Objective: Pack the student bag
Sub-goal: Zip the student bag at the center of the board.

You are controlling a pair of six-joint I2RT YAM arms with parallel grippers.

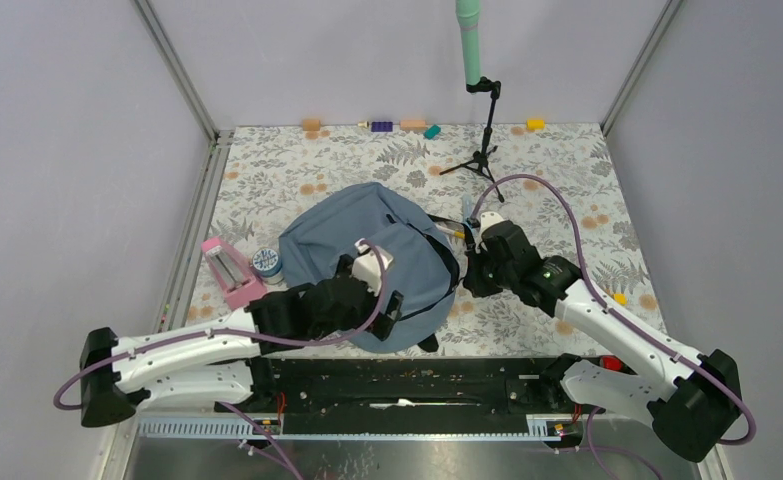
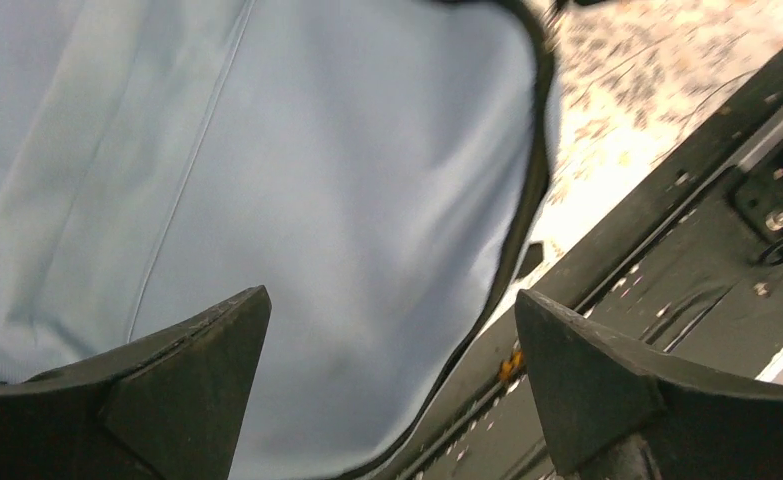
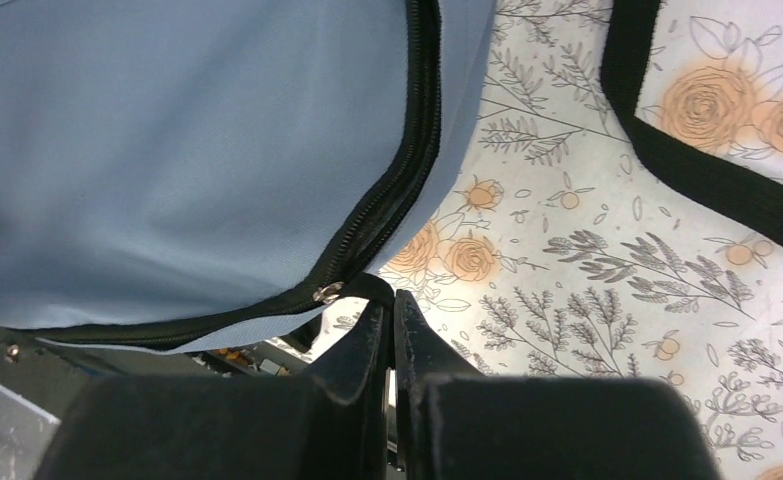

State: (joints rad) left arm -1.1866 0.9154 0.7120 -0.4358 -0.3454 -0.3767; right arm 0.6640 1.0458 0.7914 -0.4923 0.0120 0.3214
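Observation:
The grey-blue student bag point(image 1: 367, 235) lies flat in the middle of the flowered table. My left gripper point(image 1: 392, 308) hovers over its near edge, open and empty; in the left wrist view the bag's cloth point(image 2: 317, 180) fills the space between my spread fingers point(image 2: 197, 380). My right gripper point(image 1: 470, 282) is at the bag's right edge. In the right wrist view it point(image 3: 390, 305) is shut on the black zipper pull point(image 3: 372, 287), partway along the black zipper point(image 3: 392, 190) on the bag point(image 3: 167, 150).
A pink object point(image 1: 229, 272) and a small round blue tin point(image 1: 267, 264) sit left of the bag. A tripod with a green pole point(image 1: 482, 150) stands behind it. Small coloured blocks point(image 1: 407, 125) line the far edge. A black strap point(image 3: 707, 170) lies on the table. A black rail point(image 1: 397, 380) runs along the near edge.

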